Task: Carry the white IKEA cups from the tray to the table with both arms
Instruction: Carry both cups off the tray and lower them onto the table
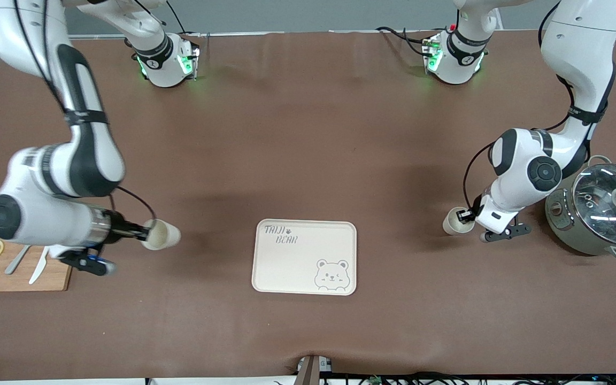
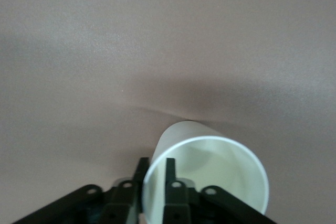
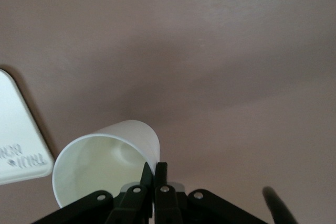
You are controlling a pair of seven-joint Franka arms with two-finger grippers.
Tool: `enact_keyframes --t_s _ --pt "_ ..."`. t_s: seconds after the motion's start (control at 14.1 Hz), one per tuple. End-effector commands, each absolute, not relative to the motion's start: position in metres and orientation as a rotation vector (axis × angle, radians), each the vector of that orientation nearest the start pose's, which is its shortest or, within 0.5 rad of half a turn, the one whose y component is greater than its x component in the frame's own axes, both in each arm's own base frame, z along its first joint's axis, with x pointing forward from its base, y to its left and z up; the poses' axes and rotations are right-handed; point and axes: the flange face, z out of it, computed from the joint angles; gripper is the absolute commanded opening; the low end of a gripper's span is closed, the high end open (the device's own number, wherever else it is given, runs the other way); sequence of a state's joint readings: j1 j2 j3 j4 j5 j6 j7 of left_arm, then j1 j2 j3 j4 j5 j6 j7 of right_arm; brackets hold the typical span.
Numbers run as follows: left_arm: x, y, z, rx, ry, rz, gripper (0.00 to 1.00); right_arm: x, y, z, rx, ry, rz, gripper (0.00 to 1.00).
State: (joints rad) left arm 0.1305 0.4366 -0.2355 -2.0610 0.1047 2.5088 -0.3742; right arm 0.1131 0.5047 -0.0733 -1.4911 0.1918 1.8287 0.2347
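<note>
Left end effector [image 1: 467,215] releasing cup [image 1: 456,221], right end effector [image 1: 146,232] pinching cup [image 1: 161,235]

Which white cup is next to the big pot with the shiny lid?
The cup being released by the left tool, at the left arm's end of the table beside the pot. The other cup, in the right tool, is beside the wooden board.

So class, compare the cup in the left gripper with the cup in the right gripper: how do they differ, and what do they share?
The left gripper releases its cup beside the pot; the right gripper pinches its cup beside the cutting board. In the front view, the left cup's mouth faces up, while the right cup is tipped sideways. Both are plain off-white, with gripper fingers at the rim wall, and off the tray.
</note>
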Motion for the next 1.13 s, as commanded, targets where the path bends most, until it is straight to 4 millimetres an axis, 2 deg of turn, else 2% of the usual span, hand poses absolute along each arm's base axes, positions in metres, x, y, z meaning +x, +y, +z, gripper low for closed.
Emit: enact_keyframes --t_s 0.0,0.14,0.5,0.71,0.92,1.06 --pt "0.597 -0.062 0.258 -3.167 -0.334 -0.086 1.0 0.652 0.005 0.374 -3.004 0.253 0.284 0.0" --pt "0.596 -0.061 0.288 -3.146 -0.338 -0.058 1.0 0.643 -0.03 0.36 -3.029 0.26 0.312 0.0" --pt "0.606 -0.056 0.39 -3.101 -0.333 -0.055 1.0 0.612 -0.115 0.315 -3.01 0.155 0.296 0.0" --pt "0.611 -0.055 0.454 -3.079 -0.344 -0.048 1.0 0.594 -0.132 0.282 -3.016 0.089 0.261 0.0" --pt "0.617 -0.05 0.525 -3.067 -0.378 0.005 1.0 0.573 -0.129 0.255 -3.015 0.102 0.273 0.0" --pt "0.616 -0.044 0.557 -3.064 -0.396 0.003 1.0 0.567 -0.126 0.246 -3.013 0.1 0.292 0.0"
